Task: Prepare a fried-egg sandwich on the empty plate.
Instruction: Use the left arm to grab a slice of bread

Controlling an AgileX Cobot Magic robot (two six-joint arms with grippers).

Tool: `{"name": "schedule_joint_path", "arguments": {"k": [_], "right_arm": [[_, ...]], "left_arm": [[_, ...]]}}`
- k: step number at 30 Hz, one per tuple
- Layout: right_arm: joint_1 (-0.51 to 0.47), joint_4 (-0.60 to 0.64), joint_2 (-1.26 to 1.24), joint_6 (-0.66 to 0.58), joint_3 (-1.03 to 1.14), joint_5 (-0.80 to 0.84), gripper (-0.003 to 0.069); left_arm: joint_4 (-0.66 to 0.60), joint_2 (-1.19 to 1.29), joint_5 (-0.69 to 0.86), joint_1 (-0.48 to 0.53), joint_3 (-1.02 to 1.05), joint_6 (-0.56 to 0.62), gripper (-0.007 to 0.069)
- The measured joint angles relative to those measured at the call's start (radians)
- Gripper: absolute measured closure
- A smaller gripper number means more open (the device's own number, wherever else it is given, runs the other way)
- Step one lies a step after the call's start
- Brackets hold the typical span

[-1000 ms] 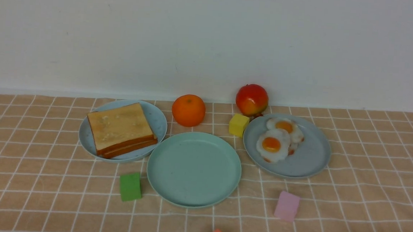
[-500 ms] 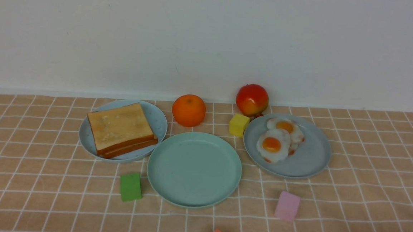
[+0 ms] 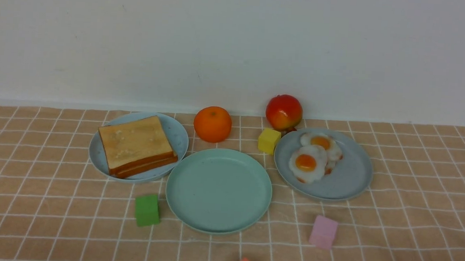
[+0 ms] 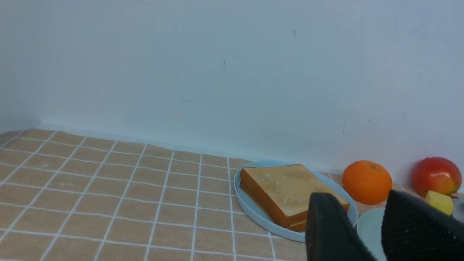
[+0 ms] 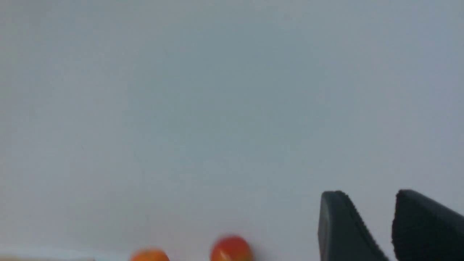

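1. Toast slices (image 3: pixel 136 147) stacked on pale-blue plate (image 3: pixel 178 138), just left of bare mint-green plate (image 3: pixel 218 190) at centre.
2. Left gripper (image 4: pixel 360 195): jaws apart, nothing between.
3. Right gripper (image 5: pixel 369 192): jaws apart, seemingly holding nothing; view blurred.

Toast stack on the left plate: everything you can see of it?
Two square toy toast slices, stacked flat and roughly aligned: golden top with pale blotches, darker brown crust edges, plastic- or foam-looking. The stack sits turned at an angle on the round pale-blue speckled plate, covering most of it, near corner reaching the rim. Only that plate touches it. The round mint-green plastic plate lies to its right, bare.
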Motion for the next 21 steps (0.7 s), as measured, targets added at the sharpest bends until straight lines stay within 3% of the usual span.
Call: {"name": "schedule_joint_path", "arguments": {"k": [3, 6, 10, 15, 19, 21], "right_arm": [[0.000, 0.021, 0.000, 0.062, 0.000, -0.040, 0.0418], [0.000, 0.053, 0.000, 0.198, -0.048, -0.030, 0.0418], [0.000, 0.066, 0.020, 0.251, -0.158, 0.023, 0.0418], [0.000, 0.065, 0.196, 0.268, -0.468, 0.185, 0.0418], [0.000, 0.035, 0.351, 0.268, -0.687, 0.280, 0.0418], [0.000, -0.012, 0.456, 0.268, -0.817, 0.365, 0.0418]], "left_arm": [[-0.015, 0.000, -0.059, 0.000, 0.000, -0.016, 0.0386], [-0.095, 0.000, -0.353, 0.000, 0.000, -0.115, 0.0386], [-0.167, 0.000, -0.479, 0.000, -0.034, -0.164, 0.0386], [-0.206, 0.076, -0.384, 0.000, -0.335, -0.179, 0.0386], [-0.203, 0.212, -0.161, 0.000, -0.616, -0.181, 0.0386], [-0.202, 0.315, 0.041, 0.000, -0.786, -0.181, 0.0386]]}}
